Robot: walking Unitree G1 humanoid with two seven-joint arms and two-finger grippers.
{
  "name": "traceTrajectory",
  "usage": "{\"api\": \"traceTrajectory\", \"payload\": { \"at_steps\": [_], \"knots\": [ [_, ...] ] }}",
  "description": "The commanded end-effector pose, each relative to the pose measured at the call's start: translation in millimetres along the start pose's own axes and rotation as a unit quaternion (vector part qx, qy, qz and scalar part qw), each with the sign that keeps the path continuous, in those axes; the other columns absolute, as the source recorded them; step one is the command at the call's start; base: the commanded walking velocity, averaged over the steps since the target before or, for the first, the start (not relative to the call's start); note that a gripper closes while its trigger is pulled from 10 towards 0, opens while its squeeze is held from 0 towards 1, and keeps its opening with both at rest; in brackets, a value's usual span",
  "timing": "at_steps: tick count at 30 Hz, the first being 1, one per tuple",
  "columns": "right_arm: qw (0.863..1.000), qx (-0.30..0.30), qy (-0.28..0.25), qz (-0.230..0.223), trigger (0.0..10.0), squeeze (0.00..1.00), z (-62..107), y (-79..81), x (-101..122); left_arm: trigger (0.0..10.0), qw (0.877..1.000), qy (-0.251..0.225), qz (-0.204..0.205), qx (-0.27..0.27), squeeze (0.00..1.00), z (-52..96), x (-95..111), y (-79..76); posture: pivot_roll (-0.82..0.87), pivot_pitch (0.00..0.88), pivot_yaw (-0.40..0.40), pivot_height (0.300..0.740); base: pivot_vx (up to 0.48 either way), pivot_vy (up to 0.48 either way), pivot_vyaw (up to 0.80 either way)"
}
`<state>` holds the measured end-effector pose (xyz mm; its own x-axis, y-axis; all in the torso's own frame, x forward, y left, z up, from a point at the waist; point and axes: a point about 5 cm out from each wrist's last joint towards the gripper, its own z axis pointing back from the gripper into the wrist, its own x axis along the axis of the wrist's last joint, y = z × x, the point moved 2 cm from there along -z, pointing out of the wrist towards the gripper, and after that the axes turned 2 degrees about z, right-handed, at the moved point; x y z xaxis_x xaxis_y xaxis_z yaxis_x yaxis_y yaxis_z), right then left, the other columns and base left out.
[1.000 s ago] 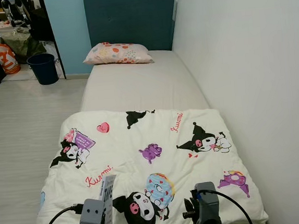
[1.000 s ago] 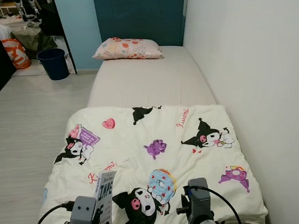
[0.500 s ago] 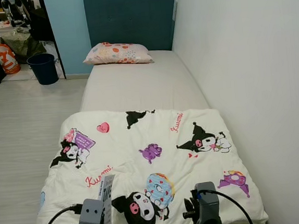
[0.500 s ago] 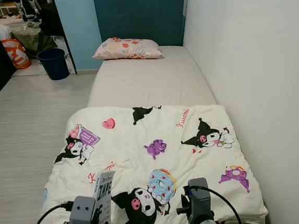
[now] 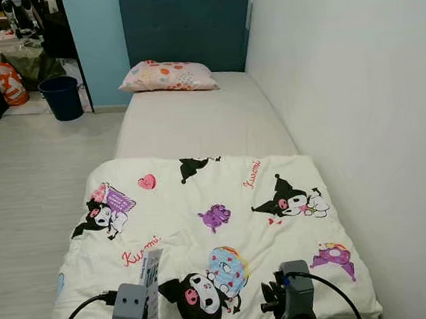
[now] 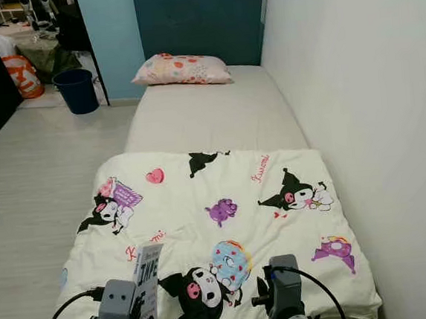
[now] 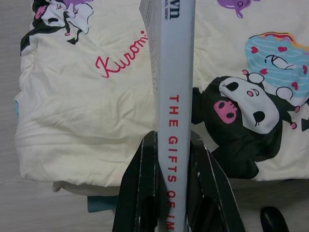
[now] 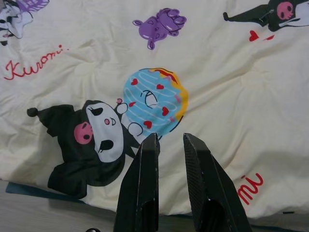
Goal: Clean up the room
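Note:
A grey book point(image 7: 176, 96) with red spine letters stands upright in my left gripper point(image 7: 172, 137), which is shut on its lower spine. From my head the book point(image 5: 152, 273) shows over the near left part of a cream cartoon-print quilt point(image 5: 217, 204). The quilt covers the foot half of a single bed point(image 5: 195, 120). My right gripper point(image 8: 170, 137) hovers over the quilt's near edge, above a blue donut print. Its fingers point(image 8: 145, 174) stand a little apart with nothing between them.
A patterned pillow point(image 5: 167, 75) lies at the head of the bed below a teal headboard point(image 5: 186, 27). A white wall point(image 5: 358, 117) runs along the bed's right side. Pale floor point(image 5: 28, 183) lies to the left, with a dark blue bin point(image 5: 62, 96) and an orange bag point(image 5: 8, 82) farther back.

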<state>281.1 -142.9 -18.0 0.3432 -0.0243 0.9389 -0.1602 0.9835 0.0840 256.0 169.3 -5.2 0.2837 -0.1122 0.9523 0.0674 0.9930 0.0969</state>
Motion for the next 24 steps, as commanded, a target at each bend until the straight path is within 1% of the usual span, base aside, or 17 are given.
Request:
{"api": "traceTrajectory", "payload": {
  "at_steps": [1, 11, 15, 20, 24],
  "knots": [
    [1.0, -0.006, 0.016, 0.004, 10.0, 0.0, 2.1, -1.7, -6.2, 10.0, 1.0, -0.003, -0.002, 0.0, 0.0, 1.5, 0.6, -1.7, 0.04, 0.137, -0.054, 0.728, 0.0, 0.0, 0.0],
    [1.0, -0.01, 0.017, 0.001, 10.0, 0.0, 2.4, -1.8, -7.0, 10.0, 1.0, -0.003, -0.003, 0.0, 0.0, 1.7, 0.3, -1.5, 0.05, 0.139, -0.054, 0.728, 0.0, 0.0, 0.0],
    [1.0, -0.015, 0.017, 0.011, 10.0, 0.0, 2.3, -2.8, -6.6, 10.0, 1.0, -0.003, -0.002, 0.0, 0.0, 2.1, 0.5, -1.2, 0.05, 0.14, -0.055, 0.728, 0.0, 0.0, 0.0],
    [1.0, -0.017, 0.018, 0.001, 10.0, 0.0, 1.9, -2.3, -6.6, 10.0, 1.0, -0.004, -0.002, 0.0, 0.0, 2.3, 0.7, -0.9, 0.05, 0.139, -0.055, 0.728, 0.0, 0.0, 0.0],
    [1.0, -0.018, 0.014, 0.003, 10.0, 0.0, 1.6, -2.4, -5.7, 10.0, 1.0, -0.004, -0.002, 0.0, 0.0, 2.1, 0.9, -0.8, 0.05, 0.139, -0.054, 0.728, 0.0, 0.0, 0.0]
  ]
}}
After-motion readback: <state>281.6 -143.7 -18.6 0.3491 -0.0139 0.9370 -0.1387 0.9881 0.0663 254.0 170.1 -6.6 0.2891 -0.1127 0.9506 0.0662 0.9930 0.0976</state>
